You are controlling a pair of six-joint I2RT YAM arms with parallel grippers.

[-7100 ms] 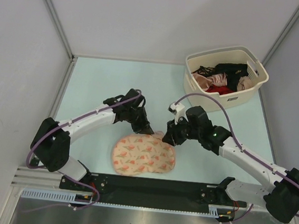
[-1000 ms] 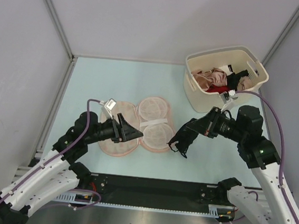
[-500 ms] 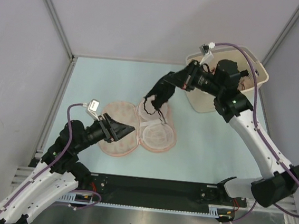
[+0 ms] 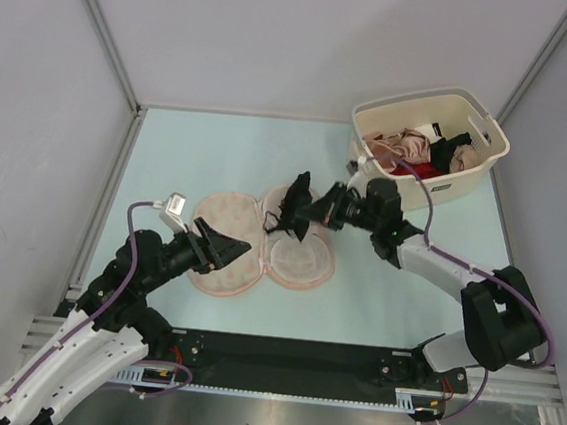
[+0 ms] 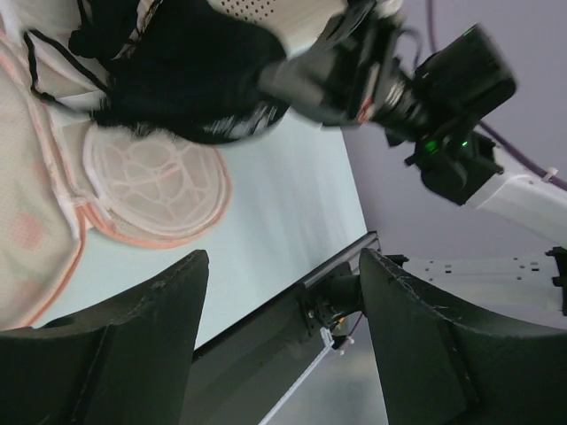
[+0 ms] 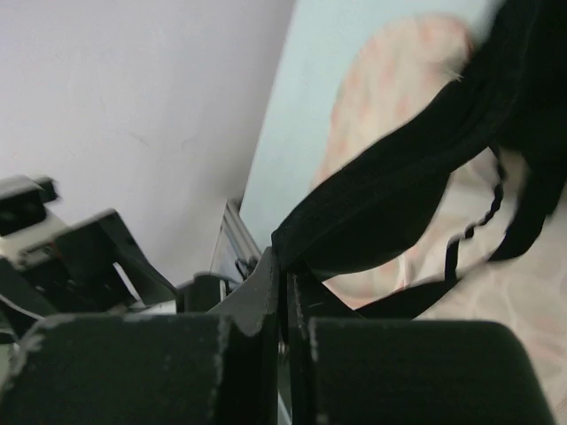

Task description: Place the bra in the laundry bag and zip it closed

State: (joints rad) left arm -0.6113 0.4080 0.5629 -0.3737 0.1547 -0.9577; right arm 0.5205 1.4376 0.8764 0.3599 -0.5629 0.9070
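The laundry bag [image 4: 220, 267] lies unzipped and spread flat on the table, its pale mesh inner sides up. The small black bra [image 4: 292, 205] hangs just above the bag's far middle, pinched in my right gripper [image 4: 314, 213]. The right wrist view shows those jaws [image 6: 283, 266] shut on the bra's black band [image 6: 399, 195], with the bag [image 6: 390, 106] below. My left gripper [image 4: 240, 244] hovers open over the bag's left lobe. In the left wrist view its fingers [image 5: 133, 345] stand wide apart and empty, with the bra [image 5: 186, 80] and the mesh lobe [image 5: 151, 190] ahead.
A cream basket [image 4: 468, 175] with pink, red and black garments stands at the back right. Grey walls close in the table on three sides. The black base rail [image 4: 289, 359] runs along the near edge.
My right arm has dropped lower and carried the bra down towards the open bag. The left arm has barely moved and stays open.
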